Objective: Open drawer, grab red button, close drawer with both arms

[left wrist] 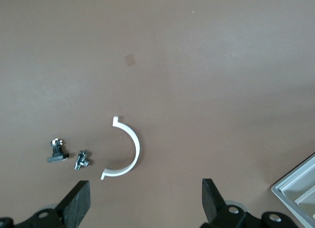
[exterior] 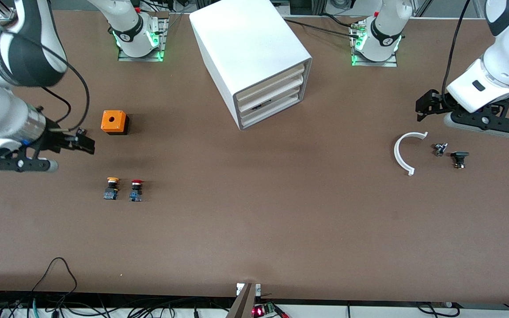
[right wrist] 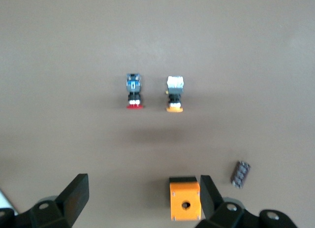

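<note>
The white cabinet (exterior: 254, 53) stands at the middle of the table near the bases, and its stacked drawers (exterior: 272, 95) all sit pushed in. The red-capped button (exterior: 136, 190) stands beside the yellow-capped one (exterior: 112, 187), toward the right arm's end. In the right wrist view the red button (right wrist: 134, 91) lies ahead of the fingers. My right gripper (exterior: 82, 145) (right wrist: 142, 198) is open and empty, beside the orange cube (exterior: 114, 122) (right wrist: 184, 198). My left gripper (exterior: 424, 108) (left wrist: 145, 203) is open and empty over the table toward the left arm's end.
A white curved piece (exterior: 402, 152) (left wrist: 129, 151) and two small black parts (exterior: 440, 149) (exterior: 459, 159) lie near the left gripper. A small dark part (exterior: 81, 131) (right wrist: 240, 174) lies beside the cube. A cabinet corner (left wrist: 300, 188) shows in the left wrist view.
</note>
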Action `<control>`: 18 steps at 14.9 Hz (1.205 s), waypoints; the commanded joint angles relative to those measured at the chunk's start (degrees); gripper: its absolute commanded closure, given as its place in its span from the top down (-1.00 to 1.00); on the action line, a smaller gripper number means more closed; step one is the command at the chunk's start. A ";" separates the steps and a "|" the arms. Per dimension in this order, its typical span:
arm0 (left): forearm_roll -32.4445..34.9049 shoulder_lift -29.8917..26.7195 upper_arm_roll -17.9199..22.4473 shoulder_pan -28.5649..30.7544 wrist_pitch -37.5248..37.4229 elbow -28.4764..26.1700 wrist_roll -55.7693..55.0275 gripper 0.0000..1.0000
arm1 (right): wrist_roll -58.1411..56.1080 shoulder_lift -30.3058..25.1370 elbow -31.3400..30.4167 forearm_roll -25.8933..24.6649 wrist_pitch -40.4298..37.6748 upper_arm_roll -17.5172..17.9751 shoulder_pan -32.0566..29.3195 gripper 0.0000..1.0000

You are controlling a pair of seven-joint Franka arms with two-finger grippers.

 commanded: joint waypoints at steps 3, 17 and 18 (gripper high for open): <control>-1.75 -2.50 1.03 -1.01 -3.66 -1.73 0.81 1.00 | 2.79 -12.74 -9.10 -0.55 -1.16 0.71 0.06 0.99; -6.06 -5.31 1.47 -0.49 -1.21 -5.15 0.80 1.00 | 7.45 -7.66 3.38 0.16 -6.70 0.18 -0.20 0.99; -5.89 -5.31 1.82 -0.49 -0.16 -6.11 0.98 1.00 | 7.10 -7.66 3.21 0.25 -6.70 0.18 -0.21 0.99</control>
